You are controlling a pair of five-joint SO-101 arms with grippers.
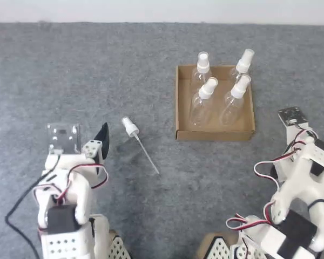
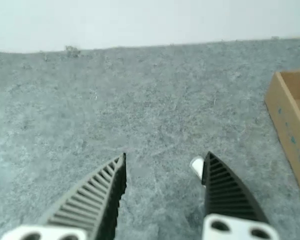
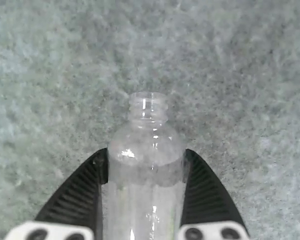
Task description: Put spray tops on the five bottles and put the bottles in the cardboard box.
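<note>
A cardboard box (image 1: 215, 133) at the right of centre holds several clear bottles (image 1: 201, 105) with white spray tops on, standing side by side. A loose spray top (image 1: 130, 127) with its long tube lies on the grey carpet left of the box. My left gripper (image 1: 100, 141) stands open just left of that top. In the left wrist view the open left gripper (image 2: 165, 162) has the spray top's white head (image 2: 196, 166) peeking out beside one finger. My right gripper (image 3: 146, 159) is shut on a clear bottle (image 3: 147, 145) whose open neck has no top.
The box's side wall (image 2: 290, 125) appears at the edge of the left wrist view. Grey carpet (image 1: 86, 70) covers the table, and a pale wall runs along the far edge. The right arm (image 1: 302, 178) sits at the lower right, near the box's front corner.
</note>
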